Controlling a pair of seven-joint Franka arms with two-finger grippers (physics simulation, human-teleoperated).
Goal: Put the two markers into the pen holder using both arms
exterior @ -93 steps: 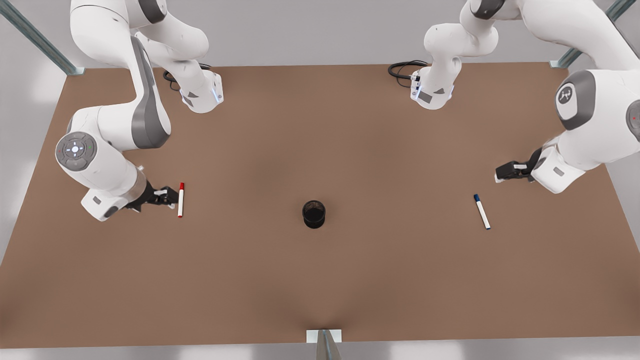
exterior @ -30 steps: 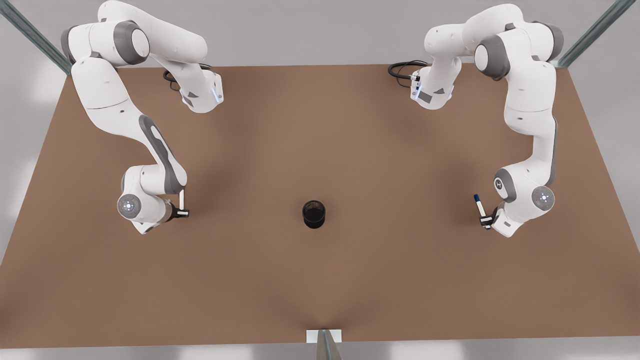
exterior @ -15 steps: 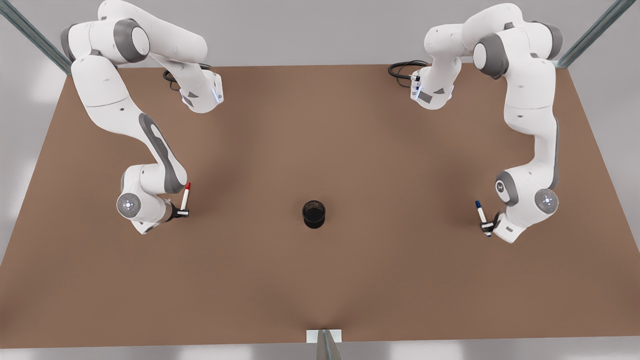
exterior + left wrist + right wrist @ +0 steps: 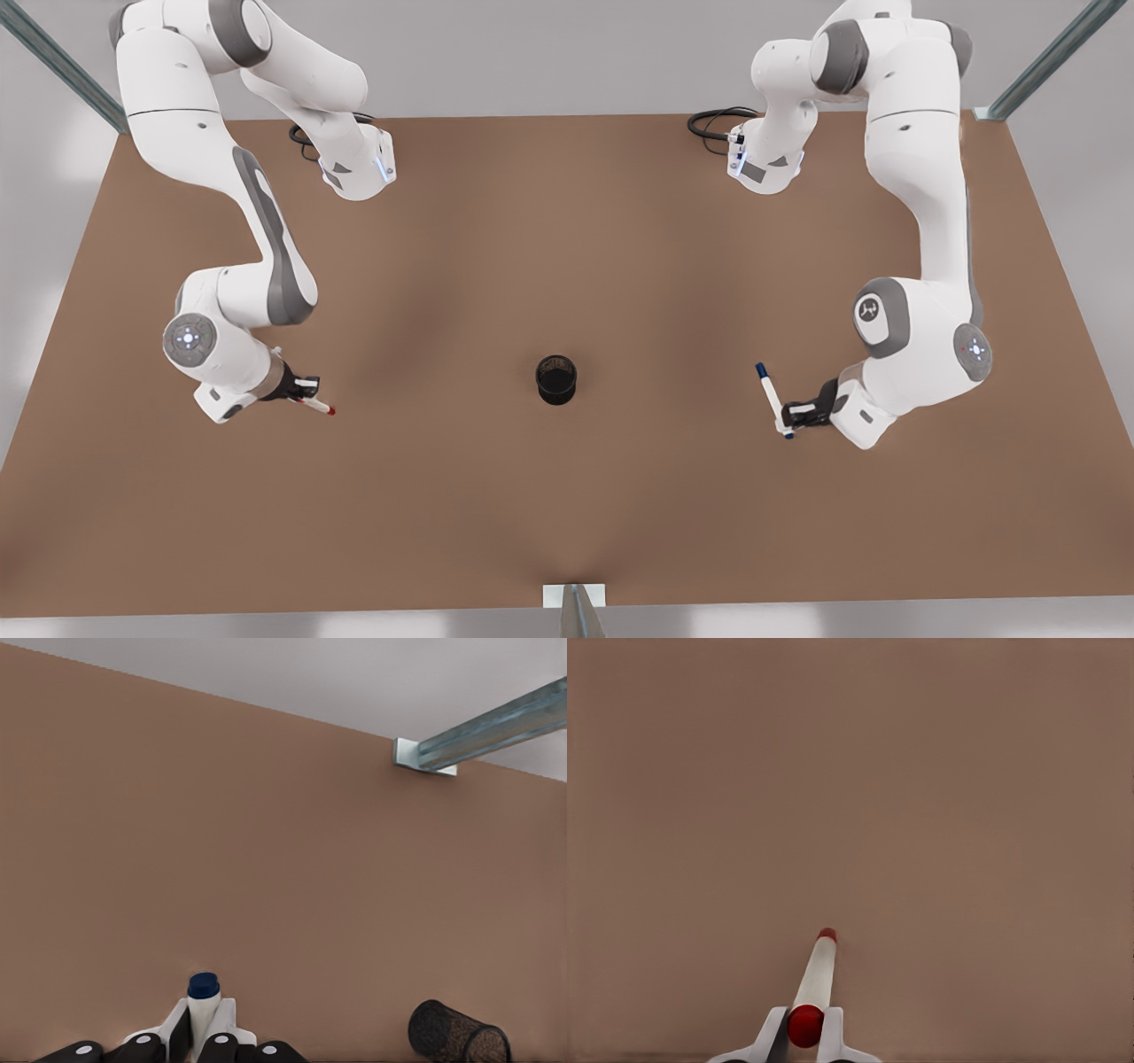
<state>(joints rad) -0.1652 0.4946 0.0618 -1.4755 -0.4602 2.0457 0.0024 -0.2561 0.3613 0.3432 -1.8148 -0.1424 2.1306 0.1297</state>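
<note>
- The left gripper (image 4: 791,418), at the front view's right, is pinched on the blue-capped marker (image 4: 769,393). Its white barrel runs up and away from the fingers toward 11 o'clock in that view, cap end farthest out.
- The right gripper (image 4: 306,392), at the front view's left, is pinched on the red-capped marker (image 4: 319,407). This marker juts out toward 4 o'clock in the front view.
- The pen holder (image 4: 556,379) stands upright on the brown table (image 4: 567,514), between the two grippers and well apart from both. It lies at about 9 o'clock from the left gripper and 3 o'clock from the right gripper.
- In the left wrist view, the blue cap (image 4: 203,986) sits between the white-tipped fingers (image 4: 174,1031), with the holder off to one side.
- Judged step: carrying both markers to the holder. To do it well, each marker likely needs tipping near vertical above the rim before release, and the arms should probably approach one at a time to avoid crowding the small opening.
</note>
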